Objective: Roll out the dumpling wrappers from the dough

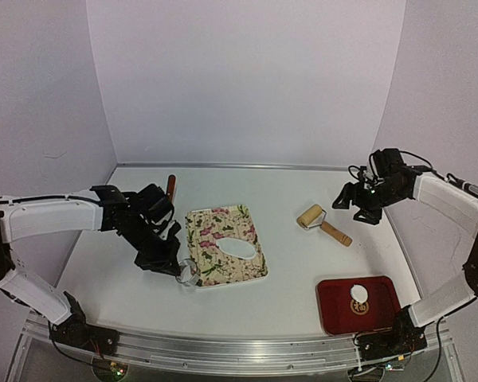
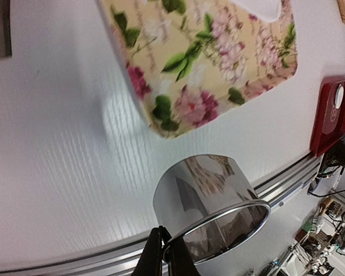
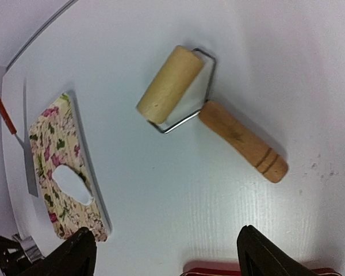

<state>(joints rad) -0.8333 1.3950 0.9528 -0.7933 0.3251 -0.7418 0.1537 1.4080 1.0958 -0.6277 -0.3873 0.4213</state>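
Note:
My left gripper [image 1: 174, 267] is shut on the rim of a shiny metal ring cutter [image 1: 190, 273], held just off the near left corner of the floral board [image 1: 215, 231]. In the left wrist view the fingertips [image 2: 161, 253] pinch the cutter's [image 2: 210, 198] rolled edge. An irregular white dough sheet [image 1: 237, 248] lies on the board. One round white dumpling wrapper [image 1: 359, 295] lies in the red tray [image 1: 382, 312]. My right gripper [image 1: 358, 203] is open and empty, hovering right of the wooden rolling pin [image 1: 323, 223]; its fingers [image 3: 75, 256] spread wide below the pin [image 3: 172, 86].
A spatula with a red handle [image 1: 171, 186] lies behind the board at the left. The red tray sits at the near right, close to the right arm's base. A metal rail [image 1: 239, 354] runs along the table's near edge.

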